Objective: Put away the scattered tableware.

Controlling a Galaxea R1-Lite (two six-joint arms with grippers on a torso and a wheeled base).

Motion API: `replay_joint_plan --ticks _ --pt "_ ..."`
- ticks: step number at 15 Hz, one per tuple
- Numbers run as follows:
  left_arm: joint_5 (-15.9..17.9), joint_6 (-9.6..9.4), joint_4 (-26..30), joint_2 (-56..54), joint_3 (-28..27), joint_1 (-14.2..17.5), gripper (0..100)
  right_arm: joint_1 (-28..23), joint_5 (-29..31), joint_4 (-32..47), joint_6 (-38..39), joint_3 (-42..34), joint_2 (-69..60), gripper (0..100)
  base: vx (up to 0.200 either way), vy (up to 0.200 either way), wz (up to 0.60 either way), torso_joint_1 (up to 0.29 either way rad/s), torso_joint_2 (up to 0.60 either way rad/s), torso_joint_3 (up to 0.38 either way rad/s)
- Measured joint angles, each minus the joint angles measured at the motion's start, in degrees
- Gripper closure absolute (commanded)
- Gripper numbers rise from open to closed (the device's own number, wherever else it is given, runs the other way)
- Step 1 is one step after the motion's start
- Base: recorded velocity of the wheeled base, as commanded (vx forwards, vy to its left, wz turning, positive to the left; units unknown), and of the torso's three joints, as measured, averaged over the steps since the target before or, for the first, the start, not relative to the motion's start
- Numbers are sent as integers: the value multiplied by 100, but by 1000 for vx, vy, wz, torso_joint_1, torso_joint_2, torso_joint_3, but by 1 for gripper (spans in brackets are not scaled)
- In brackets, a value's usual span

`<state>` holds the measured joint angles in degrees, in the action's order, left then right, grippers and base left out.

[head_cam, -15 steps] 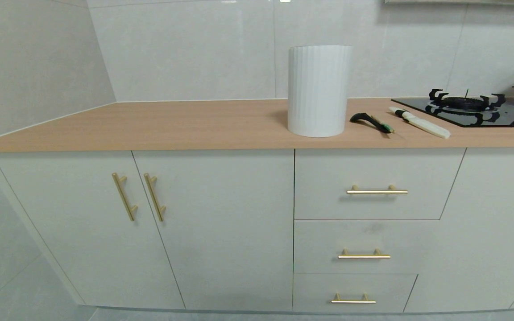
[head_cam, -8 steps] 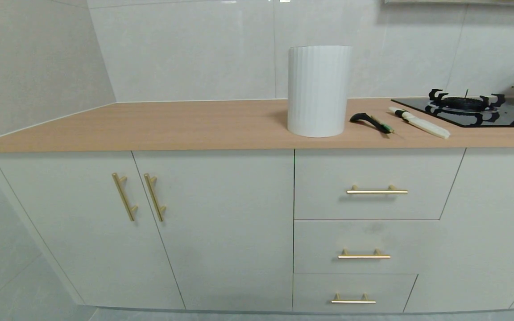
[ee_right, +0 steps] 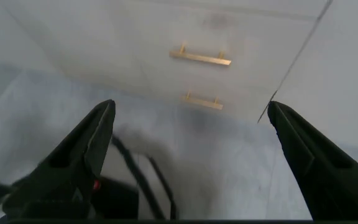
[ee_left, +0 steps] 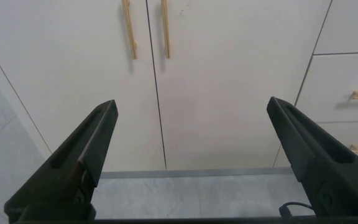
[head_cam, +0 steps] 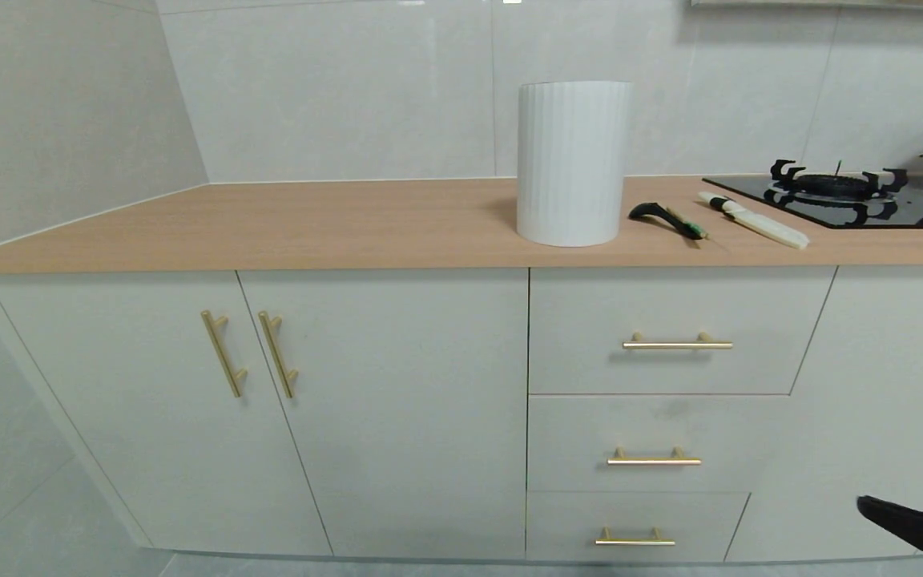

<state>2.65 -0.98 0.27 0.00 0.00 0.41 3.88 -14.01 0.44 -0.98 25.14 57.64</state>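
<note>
Head view now catches the right gripper [head_cam: 894, 489] low and well to the right of the white ribbed canister [head_cam: 572, 160]; half a second ago that corner held nothing but cabinet front. Its two black fingers [head_cam: 914, 525] stand apart with nothing between them, and the right wrist view confirms the spread jaws [ee_right: 190, 106], facing the lower drawers [ee_right: 201, 58] and grey floor [ee_right: 229, 168]. The left gripper [ee_left: 191, 106] is likewise spread wide and empty, facing the double cabinet doors [ee_left: 229, 74] that sit below and left of the canister.

The canister stands upright on the wooden countertop [head_cam: 309, 224], where it was before. Just right of it lies a black-and-green utensil [head_cam: 666, 218], apart from its wall. Farther right of the canister lies a cream knife [head_cam: 754, 219], near the utensil but not touching it. Neither has shifted. Beyond them, farthest right of the canister, is the gas hob [head_cam: 838, 196].
</note>
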Motion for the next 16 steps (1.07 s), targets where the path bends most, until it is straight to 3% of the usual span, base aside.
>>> replay_joint_plan --ticks 5,9,16 --pt "0 0 -2 0 0 0 0 232 20 -869 -11 844 2861 0 0 0 0 0 0 0" --pt "0 0 -2 0 0 0 0 312 218 -2121 7 1130 4754 0 0 0 0 0 0 0" --pt "-2 0 0 0 0 0 0 657 1084 -4100 500 1276 6802 0 0 0 0 0 0 0"
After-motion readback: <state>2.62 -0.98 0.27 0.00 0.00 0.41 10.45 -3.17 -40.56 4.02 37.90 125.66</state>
